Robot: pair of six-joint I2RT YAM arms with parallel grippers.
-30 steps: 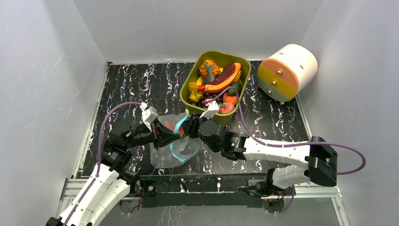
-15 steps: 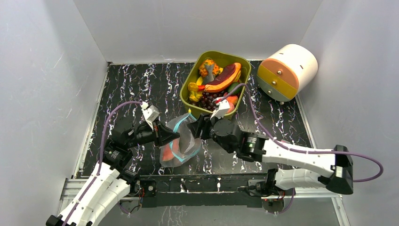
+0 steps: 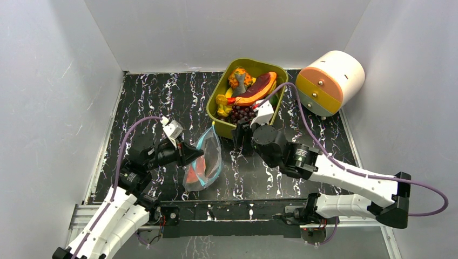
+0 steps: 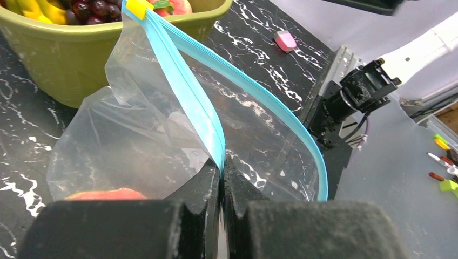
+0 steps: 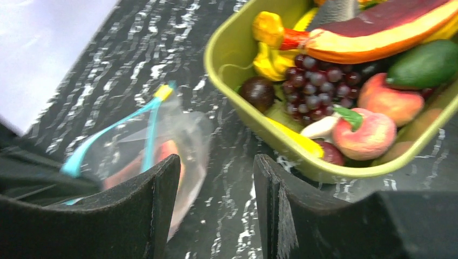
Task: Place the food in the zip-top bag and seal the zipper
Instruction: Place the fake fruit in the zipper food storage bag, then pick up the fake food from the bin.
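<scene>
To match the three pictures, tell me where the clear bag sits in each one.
Top view: bag lower middle, held by the left gripper.
Left wrist view: bag fills the middle, its blue edge pinched between the fingers.
Right wrist view: bag lower left.
Shared landmark: green tub.

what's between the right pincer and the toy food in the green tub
Only the olive tub's near wall: the open, empty right pincer sits just outside it. Above the rim, nothing visible blocks the food.
</scene>
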